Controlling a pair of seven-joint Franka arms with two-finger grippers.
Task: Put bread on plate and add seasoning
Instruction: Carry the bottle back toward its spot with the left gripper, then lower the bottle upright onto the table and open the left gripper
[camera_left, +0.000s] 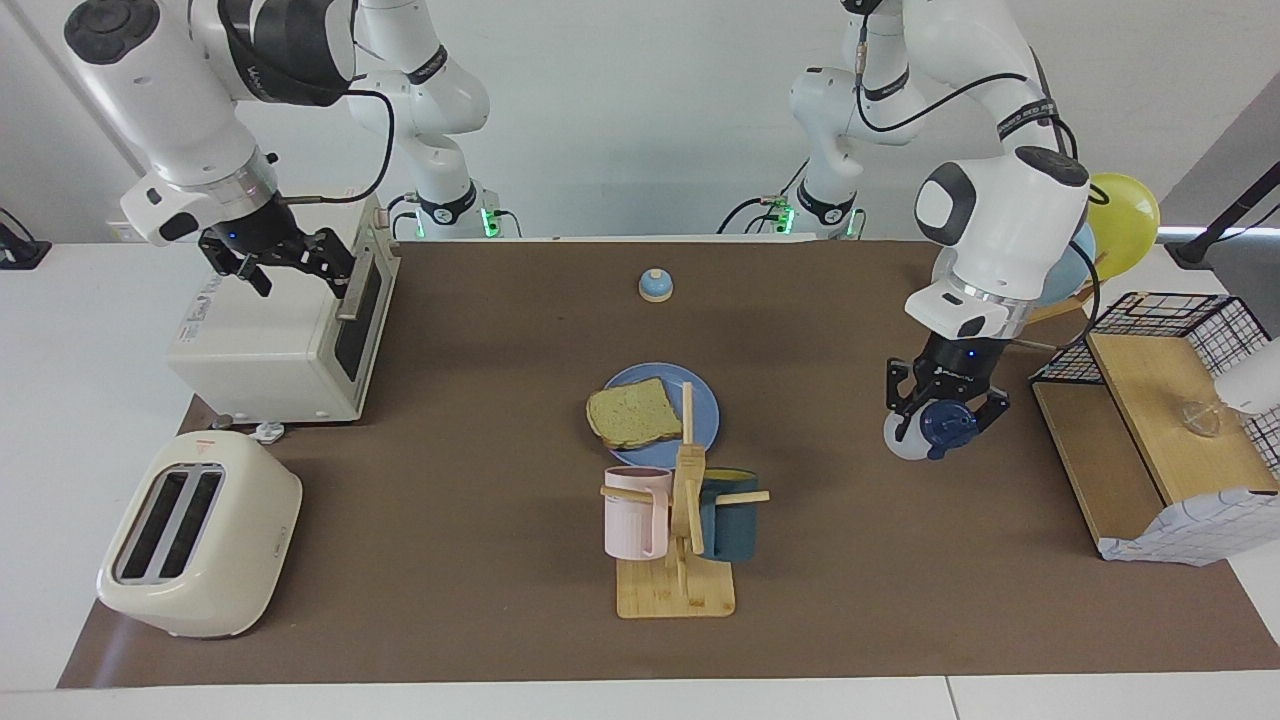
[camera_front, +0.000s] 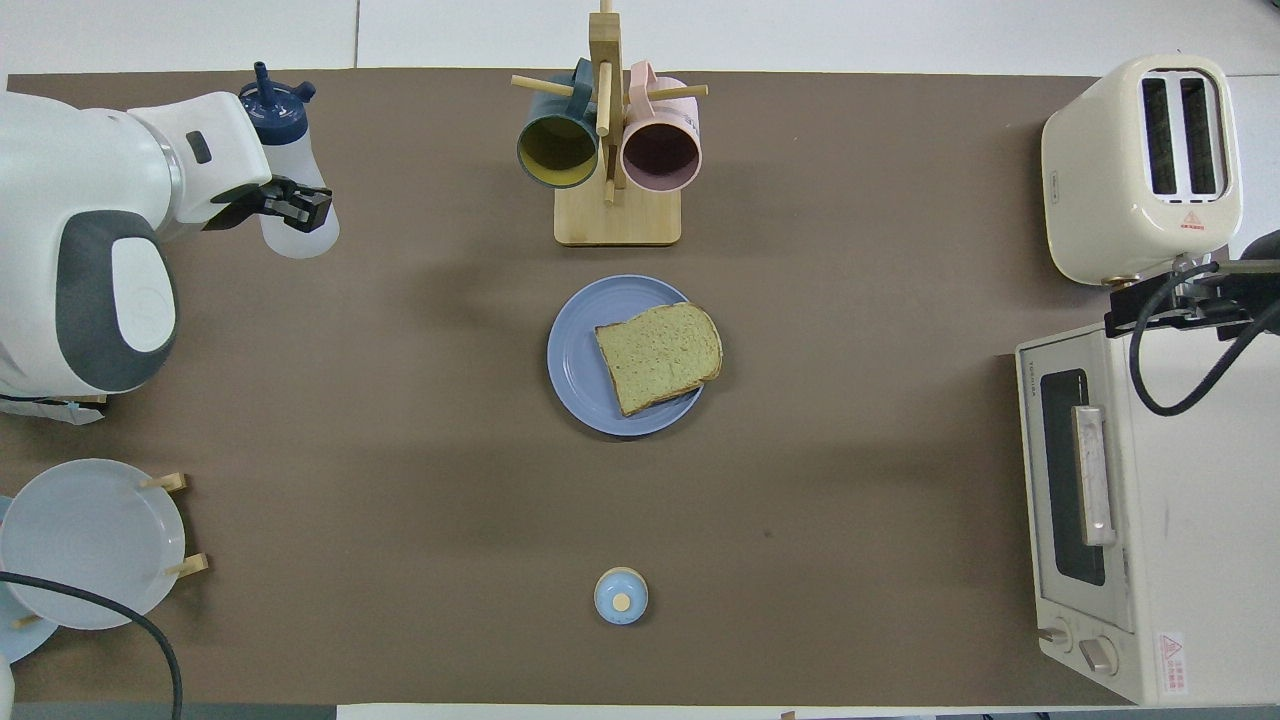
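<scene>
The bread (camera_left: 632, 412) (camera_front: 660, 355) lies flat on the round blue plate (camera_left: 706, 400) (camera_front: 573, 360) in the middle of the table. My left gripper (camera_left: 945, 415) (camera_front: 287, 205) is shut on the seasoning (camera_left: 940, 428) (camera_front: 285, 160), a white bottle with a navy spouted cap. It holds the bottle tilted in the air over bare table toward the left arm's end, well apart from the plate. Its cap points away from the robots. My right gripper (camera_left: 285, 255) (camera_front: 1180, 300) hangs open over the toaster oven, holding nothing.
A wooden mug rack (camera_left: 678, 590) (camera_front: 615, 215) with two mugs stands just farther out than the plate. A small bell (camera_left: 655, 285) (camera_front: 620, 595) sits nearer the robots. Toaster (camera_left: 200, 535) and toaster oven (camera_left: 290, 340) fill the right arm's end; plate rack (camera_left: 1120, 225) and wooden shelf (camera_left: 1150, 430) the left arm's.
</scene>
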